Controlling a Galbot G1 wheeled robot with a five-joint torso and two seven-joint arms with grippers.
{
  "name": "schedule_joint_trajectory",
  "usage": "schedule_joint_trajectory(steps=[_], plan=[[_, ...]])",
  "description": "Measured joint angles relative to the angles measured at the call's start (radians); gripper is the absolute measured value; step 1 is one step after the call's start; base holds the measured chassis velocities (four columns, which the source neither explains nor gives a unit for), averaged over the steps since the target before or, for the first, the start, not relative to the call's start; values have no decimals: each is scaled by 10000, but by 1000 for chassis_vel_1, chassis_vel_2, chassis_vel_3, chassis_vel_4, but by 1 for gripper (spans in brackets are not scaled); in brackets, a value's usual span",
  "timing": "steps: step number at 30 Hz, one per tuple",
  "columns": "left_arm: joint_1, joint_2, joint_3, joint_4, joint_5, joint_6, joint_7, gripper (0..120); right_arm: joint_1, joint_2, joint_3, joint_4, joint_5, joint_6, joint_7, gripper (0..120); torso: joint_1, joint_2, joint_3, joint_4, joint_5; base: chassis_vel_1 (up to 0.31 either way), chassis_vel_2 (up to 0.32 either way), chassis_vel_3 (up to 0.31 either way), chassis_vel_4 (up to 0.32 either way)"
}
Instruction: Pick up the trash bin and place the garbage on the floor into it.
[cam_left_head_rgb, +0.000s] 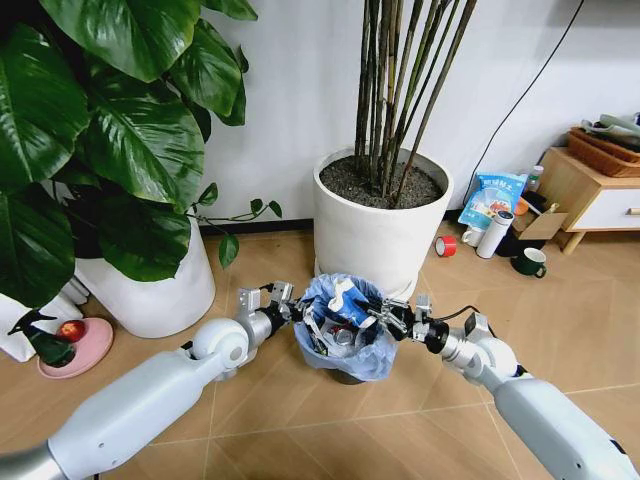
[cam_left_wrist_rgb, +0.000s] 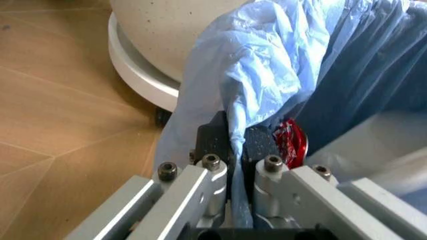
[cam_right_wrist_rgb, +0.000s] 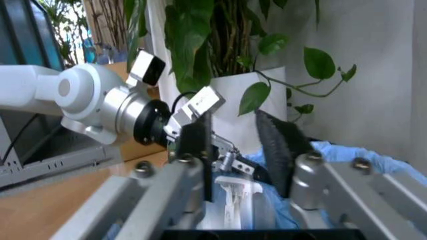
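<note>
The trash bin, a small black bin lined with a crinkly light-blue bag, stands just in front of the big white plant pot. My left gripper is shut on the bin's rim and bag at its left side. My right gripper hovers open over the bin's right rim, with nothing between its fingers. Garbage lies inside the bin: white and blue pieces, a white piece and a red scrap. Whether the bin rests on the floor I cannot tell.
A large white pot with tall stems stands close behind the bin. A second white pot with broad leaves is to the left, beside a pink dish. At the right are a red tape roll, white cylinder, green mug and wooden cabinet.
</note>
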Motion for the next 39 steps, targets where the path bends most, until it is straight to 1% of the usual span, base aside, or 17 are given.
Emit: schedule_joint_trajectory(steps=[2,3,5,8,10,12,14,16,17,20,22,25,28,30,32,37,39], plan=[[-10,19,1,-9,0,3,-4,0,0,-22,14,-7,-8,-7,5,31,0,0,0,0,-1,0,0,0,0],[-10,39,1,-28,-2,10,-17,0,-1,-31,58,0,-3,-12,42,39,0,0,0,0,-1,0,0,0,0],[-1,70,-6,-40,-3,19,-46,0,-19,-38,117,35,16,-14,123,43,0,0,0,-1,-1,0,0,0,0],[255,451,-205,-120,50,44,-127,0,-289,-108,661,213,50,3,753,57,0,0,0,0,-4,0,0,0,0],[370,601,-330,-157,91,45,-144,0,-395,-118,871,230,40,13,909,61,0,0,0,-1,-3,0,0,0,0],[893,1119,-953,-406,196,46,-196,0,-861,-181,1684,290,-15,191,1643,71,0,0,-1,2,-4,0,0,0,0],[1083,1266,-1165,-505,225,45,-207,0,-1002,-189,1869,313,-71,291,1955,74,0,0,-1,3,-4,0,0,0,0],[2073,1808,-2275,-869,415,12,-200,0,-1786,-161,2882,500,-605,634,3466,86,0,0,-2,-1,-2,0,0,0,0],[2073,1808,-2275,-869,415,12,-200,0,-1786,-161,2882,500,-605,634,3466,86,0,0,-2,-1,-2,0,0,0,0],[3469,2332,-3720,-1213,657,-52,-135,0,-2697,25,3935,721,-1260,716,4955,98,-2,0,-2,2,0,0,0,0,0],[3772,2447,-3986,-1299,700,-78,-124,0,-2913,76,4164,785,-1420,698,5281,98,-2,1,-2,4,-1,0,0,0,0],[4839,2838,-4939,-1547,961,-213,-78,0,-3776,293,5037,1004,-1851,641,6230,100,-2,1,-3,3,1,0,0,0,0],[5027,2956,-5036,-1529,1029,-280,-35,0,-4403,467,5689,1261,-1898,607,6347,100,-2,1,-3,10,2,0,0,0,0],[5005,2993,-4958,-1378,1123,-336,99,0,-5288,839,6776,1649,-2027,616,6311,100,-2,1,-3,-9,-9,0,0,0,0],[5227,3005,-5153,-1283,1266,-433,170,0,-5837,1292,7368,1835,-2285,674,6255,100,-2,1,-3,-9,-6,0,0,0,0],[5736,2944,-5796,-1291,1365,-495,169,0,-6321,1933,7804,1966,-2613,769,6200,100,-2,1,-2,1,-4,0,0,0,0],[6311,2835,-6513,-1305,1512,-548,168,0,-6651,2395,8014,2026,-2760,865,6116,100,-2,1,-2,3,-4,0,0,0,0]])
